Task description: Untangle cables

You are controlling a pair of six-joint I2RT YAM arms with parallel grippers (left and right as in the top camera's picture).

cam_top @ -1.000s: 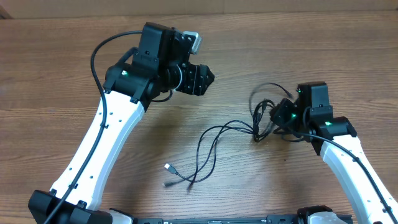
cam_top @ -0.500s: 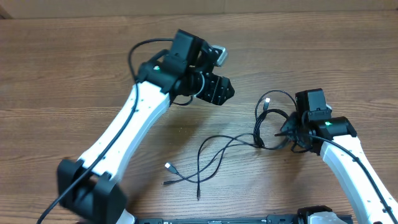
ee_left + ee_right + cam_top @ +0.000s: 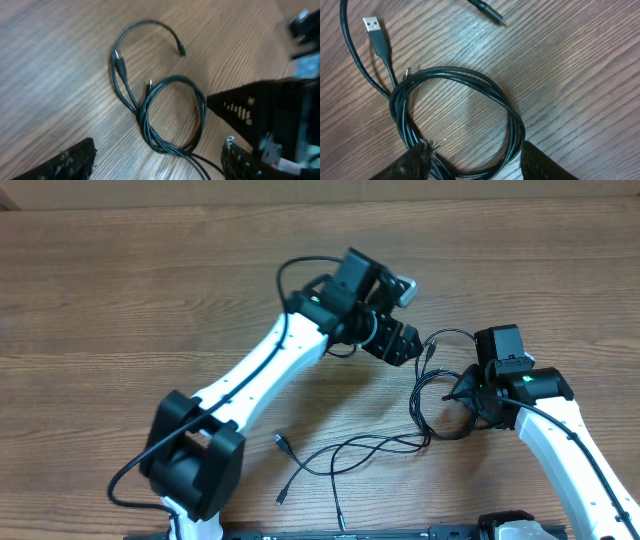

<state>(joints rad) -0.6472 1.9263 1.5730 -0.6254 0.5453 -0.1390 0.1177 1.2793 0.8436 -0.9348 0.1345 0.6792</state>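
Between the tips of the right claw (image 3: 476,154), the cables (image 3: 440,71), looped.

Wood-grain table (image 3: 100,300) carrying thin black cables (image 3: 451,69): coiled loop at right, loose strands trailing front-centre, USB plug (image 3: 371,24) flat on wood.

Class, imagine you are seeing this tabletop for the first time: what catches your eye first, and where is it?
The black cables stand out against the wooden table: a coiled loop lies at the right, and loose plug ends trail toward the bottom centre of the overhead view. The left gripper stretches across the table, open above the coil. The right gripper is open at the coil's right side.
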